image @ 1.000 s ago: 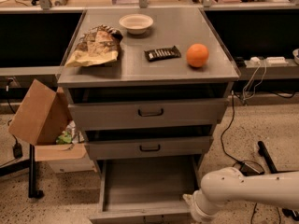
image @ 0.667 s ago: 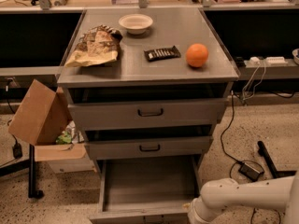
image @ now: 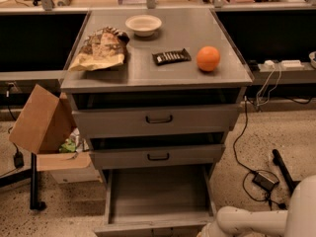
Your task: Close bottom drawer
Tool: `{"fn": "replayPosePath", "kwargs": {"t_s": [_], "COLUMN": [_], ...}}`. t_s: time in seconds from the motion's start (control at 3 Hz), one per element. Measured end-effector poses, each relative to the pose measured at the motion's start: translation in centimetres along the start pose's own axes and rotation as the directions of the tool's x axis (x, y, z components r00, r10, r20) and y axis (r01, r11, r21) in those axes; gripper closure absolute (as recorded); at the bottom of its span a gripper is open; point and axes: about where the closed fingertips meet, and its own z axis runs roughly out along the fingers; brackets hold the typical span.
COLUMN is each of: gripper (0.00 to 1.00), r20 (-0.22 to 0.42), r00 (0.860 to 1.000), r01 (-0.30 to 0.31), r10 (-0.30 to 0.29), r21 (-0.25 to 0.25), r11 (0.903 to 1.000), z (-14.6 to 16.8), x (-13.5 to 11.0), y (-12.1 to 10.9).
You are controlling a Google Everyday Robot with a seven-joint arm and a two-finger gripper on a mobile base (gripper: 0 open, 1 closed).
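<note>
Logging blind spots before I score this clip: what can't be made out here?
1. Camera view: the gripper is cut off below the bottom edge, past the white arm at lower right.
2. The bottom drawer: its front and handle are cropped by that edge.
3. The top drawer: its inside is lost in shadow.

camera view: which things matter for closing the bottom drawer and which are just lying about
Job: bottom drawer, pulled open; gripper low by its front right corner.
Lying about: bowl, snack bag, dark packet, orange, cardboard box.
</note>
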Motion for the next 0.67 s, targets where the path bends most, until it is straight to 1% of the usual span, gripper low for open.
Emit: {"fn": "replayPosePath", "kwargs": {"t_s": [0.33, 0.67], "gripper": [0.86, 1.0], "r20": [0.018, 0.016], "r00": [1.0, 1.0], "r01": [-0.018, -0.015], "r10": [0.018, 0.015], "r21": [-0.001, -0.002], "r11": [0.9998, 0.9999], "z": [1.79, 1.62], "x": [0.26, 0.21], "y": [-0.87, -0.72]}}
